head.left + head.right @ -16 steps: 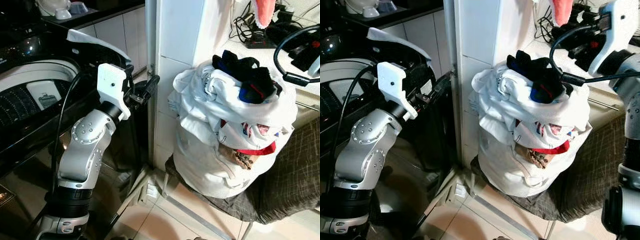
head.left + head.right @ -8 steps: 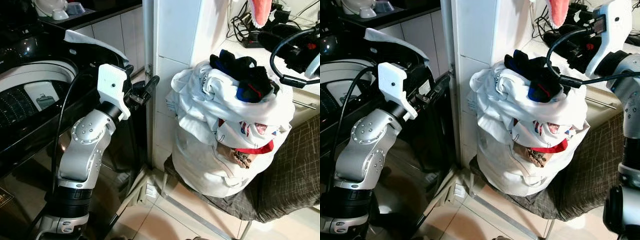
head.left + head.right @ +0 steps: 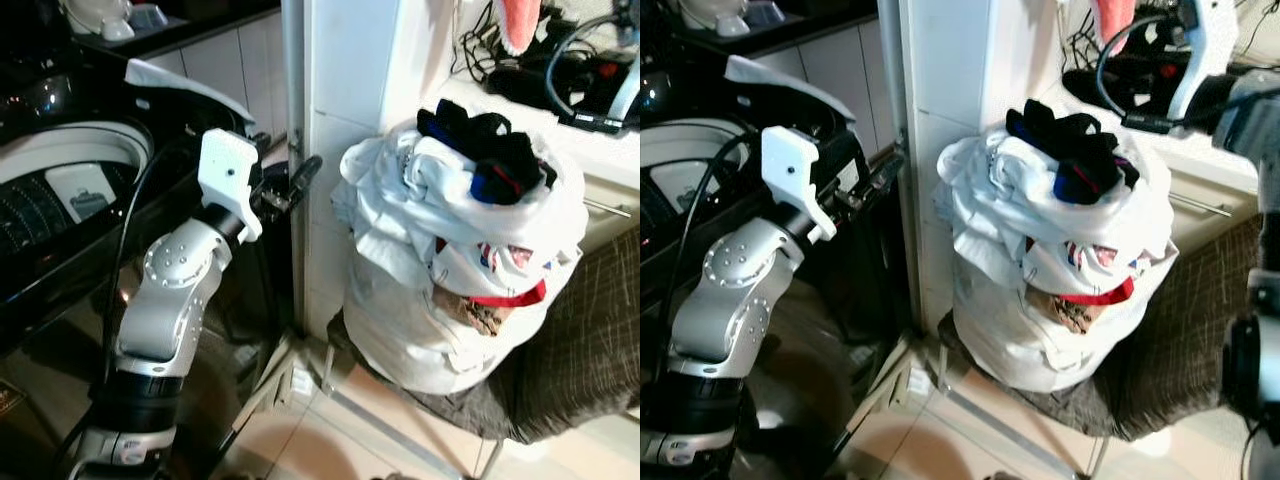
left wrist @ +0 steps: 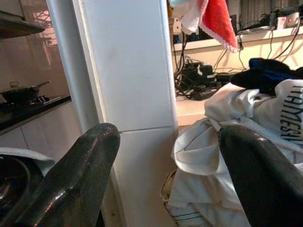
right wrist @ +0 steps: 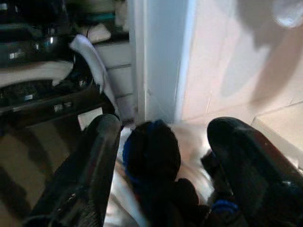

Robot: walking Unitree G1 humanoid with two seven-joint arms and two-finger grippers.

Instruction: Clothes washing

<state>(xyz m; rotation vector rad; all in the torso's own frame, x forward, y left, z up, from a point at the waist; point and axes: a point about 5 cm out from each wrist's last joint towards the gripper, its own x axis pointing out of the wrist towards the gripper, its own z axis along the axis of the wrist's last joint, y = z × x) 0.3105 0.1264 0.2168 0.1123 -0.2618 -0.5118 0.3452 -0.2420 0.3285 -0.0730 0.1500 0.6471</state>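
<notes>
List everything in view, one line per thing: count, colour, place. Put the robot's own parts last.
Washing machine: one, black, top-loading, lid up, at the robot's left.
Pillar: one, white tiled, between washer and laundry.
Laundry pile: one, mostly white, heaped on the chair.
Dark garment: one, black and blue, on top of the pile.
Chair: one, brown woven seat, under the pile.
Cables: several, black, on the counter behind.
Left end effector: one, black fingers open, beside the pillar.
Right end effector: one, black fingers open, above the dark garment.
</notes>
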